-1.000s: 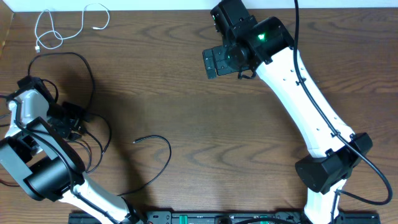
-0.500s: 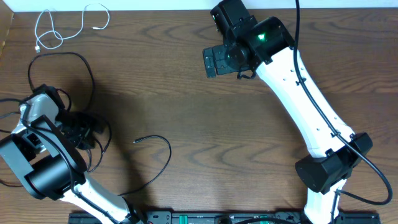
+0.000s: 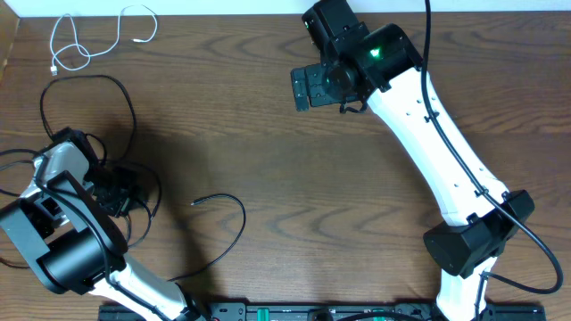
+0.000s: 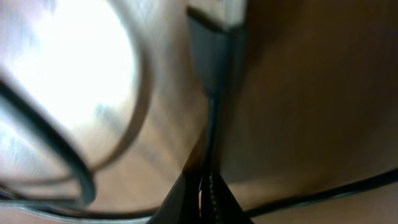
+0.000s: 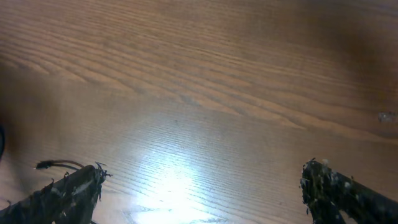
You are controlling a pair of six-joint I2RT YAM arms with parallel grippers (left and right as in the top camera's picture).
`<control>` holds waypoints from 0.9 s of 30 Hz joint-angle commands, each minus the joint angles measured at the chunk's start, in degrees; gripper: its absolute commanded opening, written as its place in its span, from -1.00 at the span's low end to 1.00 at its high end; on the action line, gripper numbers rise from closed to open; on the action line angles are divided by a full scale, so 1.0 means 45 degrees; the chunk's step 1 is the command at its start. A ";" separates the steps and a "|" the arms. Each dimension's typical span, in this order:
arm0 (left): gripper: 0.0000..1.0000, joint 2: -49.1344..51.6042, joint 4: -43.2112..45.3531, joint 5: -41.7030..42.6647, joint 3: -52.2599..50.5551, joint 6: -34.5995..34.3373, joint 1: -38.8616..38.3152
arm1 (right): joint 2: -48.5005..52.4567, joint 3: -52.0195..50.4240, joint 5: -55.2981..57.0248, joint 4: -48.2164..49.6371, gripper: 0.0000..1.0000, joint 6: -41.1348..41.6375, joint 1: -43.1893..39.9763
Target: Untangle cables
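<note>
A thin white cable (image 3: pixel 78 41) lies in loose loops at the far left corner. Thin black cables (image 3: pixel 118 96) loop at the left of the table and tangle under my left gripper (image 3: pixel 123 190). One free black end (image 3: pixel 194 202) points left, back toward the tangle. In the left wrist view my left gripper (image 4: pixel 204 194) is shut, and a thin black cable (image 4: pixel 211 127) runs out from between the jaws to a dark plug (image 4: pixel 214 59). My right gripper (image 3: pixel 311 88) hovers at the far middle, away from the cables. Its fingers (image 5: pixel 71 191) stand wide open over bare wood.
Thicker black cords (image 3: pixel 526 236) run along the right arm and its base. The far table edge meets a white wall (image 3: pixel 223 7). A dark rail (image 3: pixel 294 312) lies along the near edge. A small black cable end (image 5: pixel 53 165) shows at the left of the right wrist view.
My left gripper has shifted a little toward the near right, onto the black tangle, and has closed from half open to shut. The right arm has not moved.
</note>
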 commanded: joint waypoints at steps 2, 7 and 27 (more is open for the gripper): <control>-0.85 0.0369 -0.1389 -0.0151 -0.0393 0.0126 -0.0058 | 0.0117 -0.0029 -0.0015 0.0010 0.98 0.0160 -0.0044; -0.85 0.0359 -0.2351 0.0175 -0.0393 0.0131 -0.0053 | 0.0117 -0.0029 -0.0015 0.0257 0.98 0.0160 -0.0044; 0.96 0.0355 -0.5280 0.0267 0.3876 0.0369 -0.0044 | 0.0117 -0.0981 -0.0015 0.1355 0.99 0.0160 -0.0044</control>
